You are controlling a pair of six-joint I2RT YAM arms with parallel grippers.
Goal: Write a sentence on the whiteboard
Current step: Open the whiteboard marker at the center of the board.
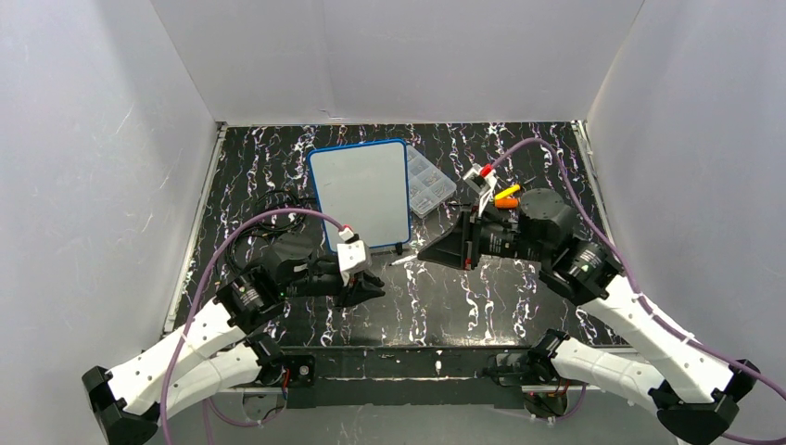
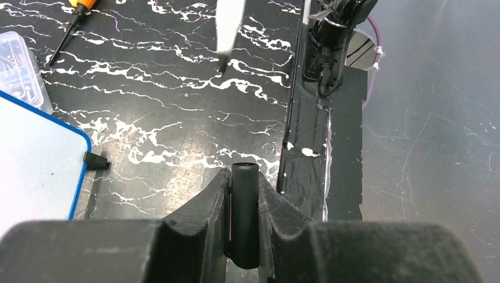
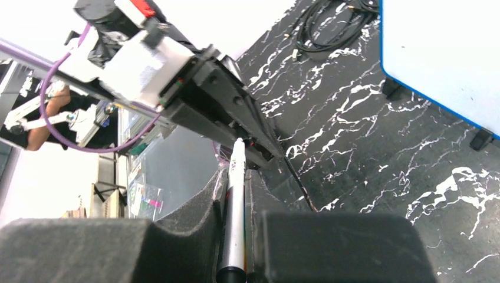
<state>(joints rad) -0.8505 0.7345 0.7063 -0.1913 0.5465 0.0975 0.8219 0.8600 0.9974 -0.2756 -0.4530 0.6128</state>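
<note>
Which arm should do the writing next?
Right. The right gripper is shut on the marker, near the whiteboard; the left gripper holds only a black cap.

Top view: looking down from behind over the whole bench (image 1: pixel 436 297). Wrist views: close, low, both sharing the whiteboard (image 2: pixel 29 165) edge.

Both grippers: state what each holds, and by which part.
Left gripper pinches a short black cylinder, perhaps a cap, around its side. Right gripper clamps a slim white-and-silver marker pen by its barrel.
</note>
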